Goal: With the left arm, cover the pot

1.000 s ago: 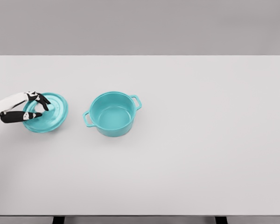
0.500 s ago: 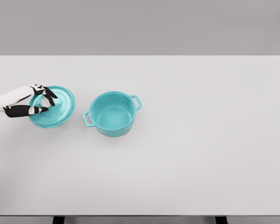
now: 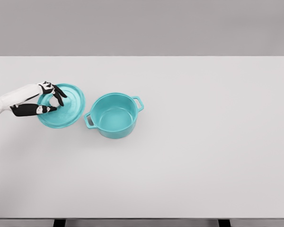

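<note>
Since the earlier frame, the lid [image 3: 62, 106] has been carried rightward toward the pot [image 3: 114, 115], and its near edge is now just beside the pot's left handle. The left hand [image 3: 43, 100] is clamped on the lid's centre, where the knob would sit, with the dark fingers [image 3: 57, 92] curled around it; the lid appears tilted beneath them. The carrying step is judged to be in hand. Next, the lid would need to be brought further right of the fingers' present place, centred over the open rim, levelled and lowered. One lid, one pot and one hand are counted on the table [image 3: 203, 142].
</note>
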